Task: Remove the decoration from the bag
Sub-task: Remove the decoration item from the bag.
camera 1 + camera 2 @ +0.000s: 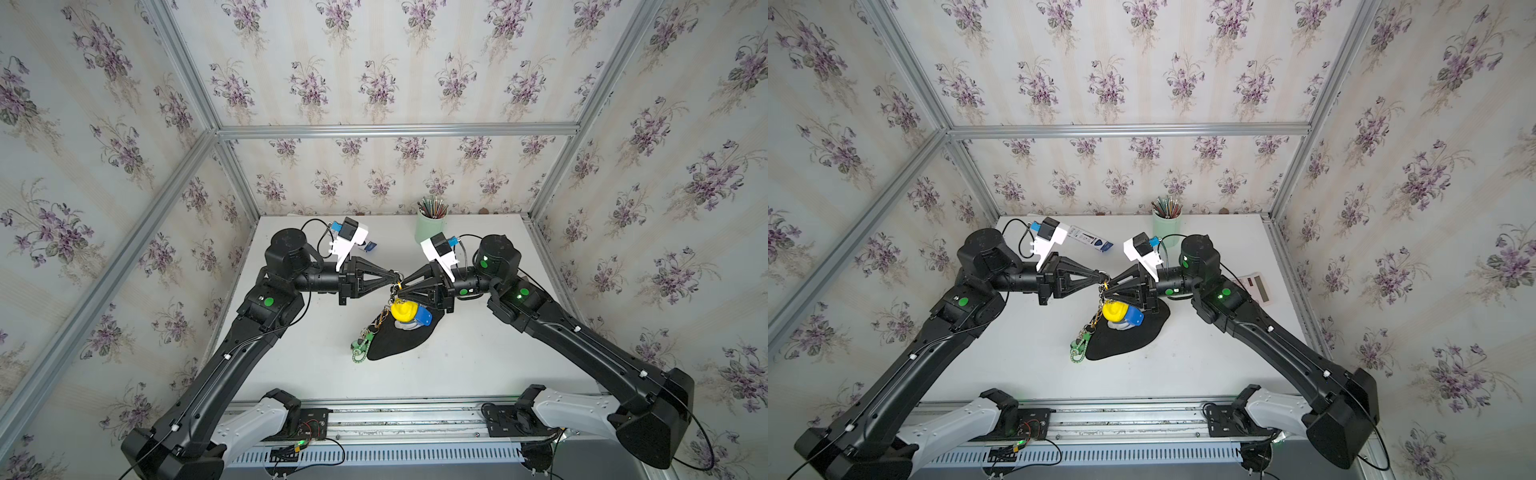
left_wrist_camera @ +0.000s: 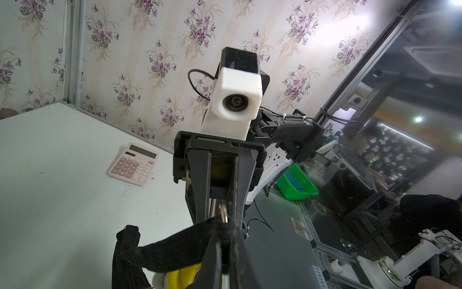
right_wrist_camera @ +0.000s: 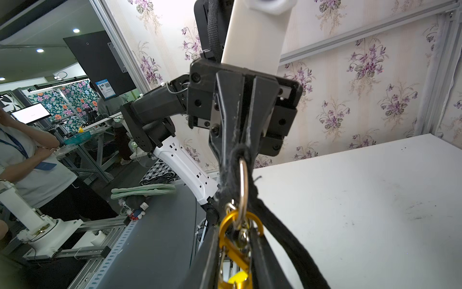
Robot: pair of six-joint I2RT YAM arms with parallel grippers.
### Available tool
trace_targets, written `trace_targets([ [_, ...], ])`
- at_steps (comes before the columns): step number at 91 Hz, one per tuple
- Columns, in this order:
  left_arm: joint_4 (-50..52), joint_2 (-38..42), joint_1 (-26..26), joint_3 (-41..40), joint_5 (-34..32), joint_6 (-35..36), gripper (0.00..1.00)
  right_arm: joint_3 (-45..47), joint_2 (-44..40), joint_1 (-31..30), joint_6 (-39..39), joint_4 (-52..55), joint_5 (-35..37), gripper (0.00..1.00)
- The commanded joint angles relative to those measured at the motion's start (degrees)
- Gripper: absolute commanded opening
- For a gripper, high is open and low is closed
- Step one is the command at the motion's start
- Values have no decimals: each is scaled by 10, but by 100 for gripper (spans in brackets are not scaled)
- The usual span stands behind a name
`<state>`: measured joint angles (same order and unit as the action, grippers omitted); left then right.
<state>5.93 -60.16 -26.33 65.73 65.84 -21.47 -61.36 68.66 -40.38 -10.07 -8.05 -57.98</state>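
The decoration [image 1: 359, 345] hangs from the lifted strap [image 2: 175, 246], above the table [image 1: 498, 353]. Its green end hangs just beside the bag [image 1: 405, 340], and its long axis runs down from the grippers. Your left gripper [image 1: 393, 275] is clamped on the strap. Your right gripper [image 1: 401, 286], just beneath, is nearer the gold carabiner [image 3: 237, 235]. Only the right wrist view shows its fingers flanking that clip, and you cannot tell whether they pinch it.
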Motion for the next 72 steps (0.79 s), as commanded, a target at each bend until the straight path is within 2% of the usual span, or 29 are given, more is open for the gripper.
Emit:
trace_targets([
  [1, -17, 0, 0, 4, 6, 13, 0, -3, -2, 0, 7, 4, 4, 23],
  [36, 15, 2, 0, -2, -16, 37, 0, 0, -13, 1, 3, -7, -20, 15],
  [72, 16, -8, 0, -10, -11, 35, 0, -2, -11, 0, -20, -39, -44, 14],
])
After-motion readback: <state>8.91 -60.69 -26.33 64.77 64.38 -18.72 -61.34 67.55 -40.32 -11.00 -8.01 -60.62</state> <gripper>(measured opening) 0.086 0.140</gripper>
